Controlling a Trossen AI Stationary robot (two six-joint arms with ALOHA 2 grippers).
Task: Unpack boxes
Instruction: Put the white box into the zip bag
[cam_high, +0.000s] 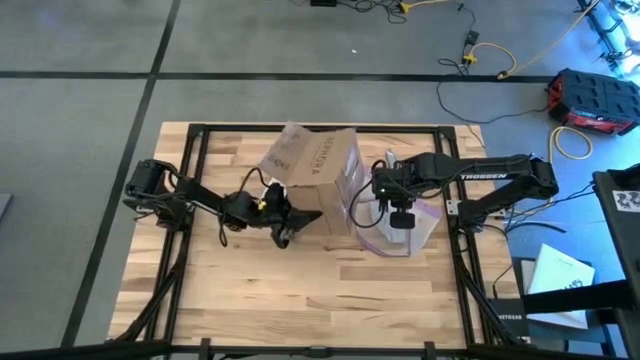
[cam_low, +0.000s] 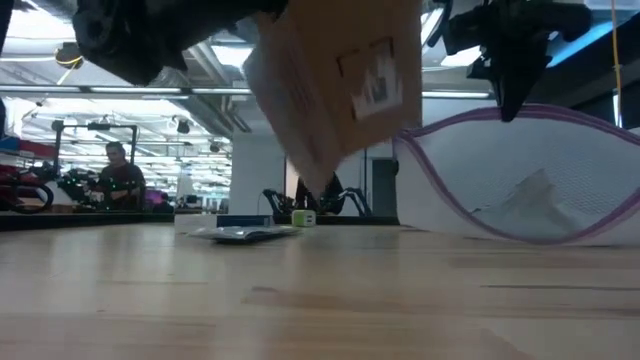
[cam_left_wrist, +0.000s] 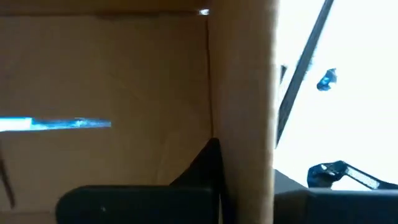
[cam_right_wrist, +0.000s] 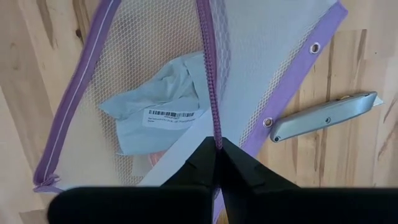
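A brown cardboard box (cam_high: 315, 160) with black lettering hangs tilted above the table's middle; the low view shows its pale label (cam_low: 372, 88). My left gripper (cam_high: 300, 218) is shut on it from the left. A clear mesh bag (cam_low: 530, 190) with a purple zip edge stands right of the box, its bottom on the table, and holds a pale packet (cam_right_wrist: 155, 115) with a barcode label. My right gripper (cam_high: 401, 222) is shut on the bag's top edge. My left gripper has a cardboard wall of the box (cam_left_wrist: 242, 106) between its fingers, one finger (cam_left_wrist: 202, 171) inside the box and the other outside. The box is tilted and clear of the table. My right gripper pinches the bag's purple zip edge (cam_right_wrist: 216, 134) between its two fingertips (cam_right_wrist: 205, 163), from above, pointing down. The edge is drawn up and the bag hangs open below it, its bottom on the table.
A grey utility knife (cam_right_wrist: 323, 118) lies on the wood beside the bag. A flat packet (cam_low: 240, 233) and a small green thing (cam_low: 303, 217) sit farther back on the table. A black frame (cam_high: 200, 128) rims the tabletop. A person (cam_low: 115, 165) is far off in the room.
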